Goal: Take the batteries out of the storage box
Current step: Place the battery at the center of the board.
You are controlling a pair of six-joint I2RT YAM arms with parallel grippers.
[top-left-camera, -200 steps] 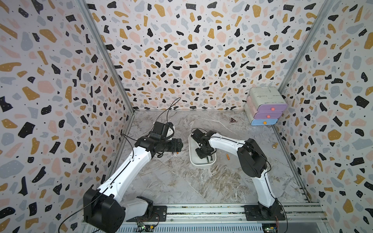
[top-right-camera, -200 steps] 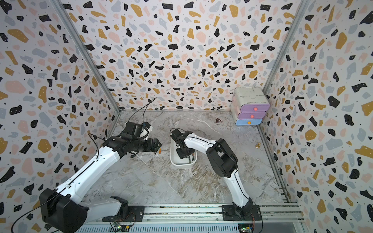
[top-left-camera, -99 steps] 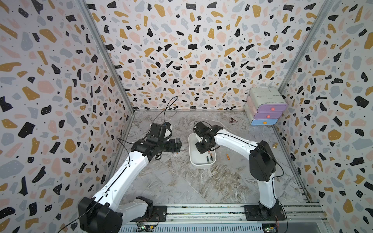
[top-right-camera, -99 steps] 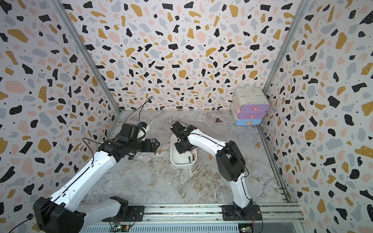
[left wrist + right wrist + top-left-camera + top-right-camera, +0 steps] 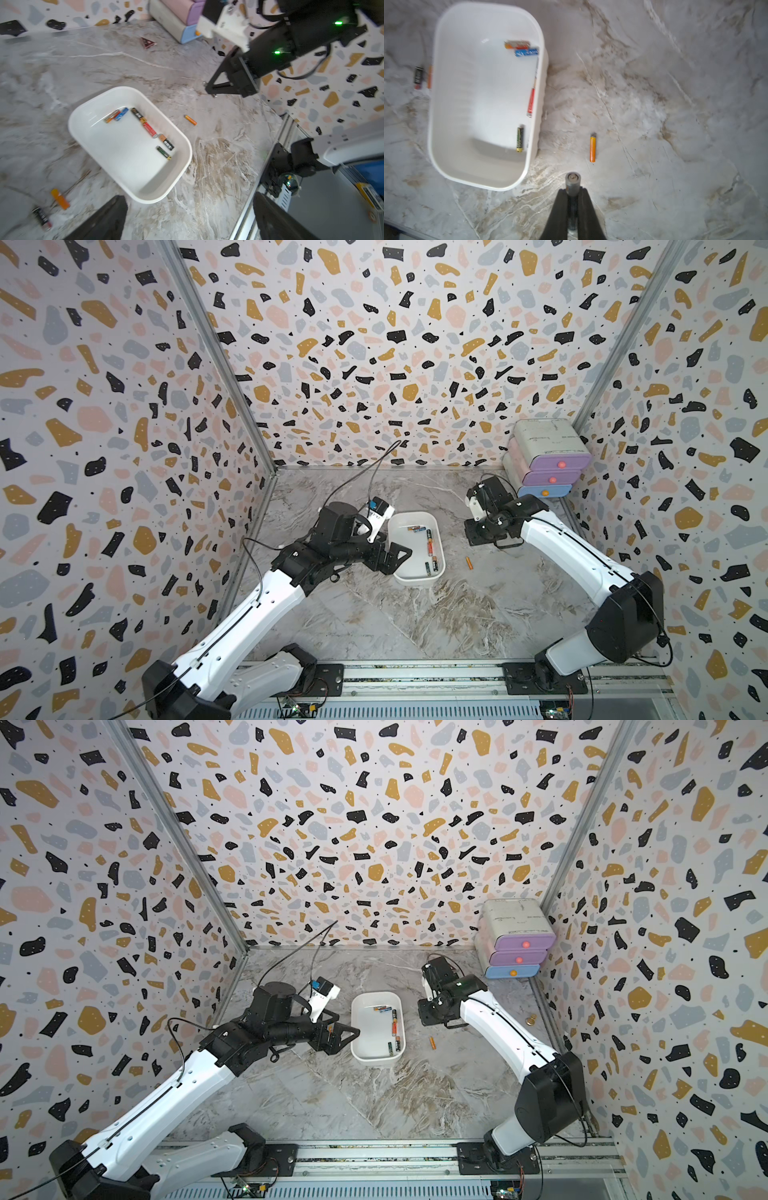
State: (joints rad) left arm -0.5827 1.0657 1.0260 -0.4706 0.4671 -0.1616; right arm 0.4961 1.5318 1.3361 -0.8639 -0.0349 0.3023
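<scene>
The white storage box [image 5: 398, 572] [image 5: 358, 1052] [image 5: 83, 112] [image 5: 436, 62] lies mid-table with several batteries [image 5: 429, 545] [image 5: 394, 1026] [image 5: 149, 129] [image 5: 520, 138] along its right side. My right gripper [image 5: 572, 192] [image 5: 469, 537] [image 5: 422, 1016] is shut on a dark battery [image 5: 572, 181], raised above the table to the right of the box. My left gripper [image 5: 397, 560] [image 5: 343, 1041] [image 5: 189, 197] is open and empty at the box's left rim. An orange battery [image 5: 468, 563] [image 5: 432, 1043] [image 5: 190, 120] [image 5: 592, 148] lies on the table right of the box. An orange battery [image 5: 60, 198] [image 5: 429, 76] and a black battery [image 5: 42, 218] [image 5: 418, 77] lie left of it.
A pastel drawer unit [image 5: 544, 460] [image 5: 515, 940] [image 5: 176, 18] stands in the back right corner. A small red triangle [image 5: 148, 42] lies near the back wall and a brass knob [image 5: 531, 1019] by the right wall. Patterned walls close three sides; a metal rail [image 5: 415, 672] runs along the front.
My right gripper has come up out of the box with a battery and swung to the right. My left gripper has opened wider and moved toward the box's left rim.
</scene>
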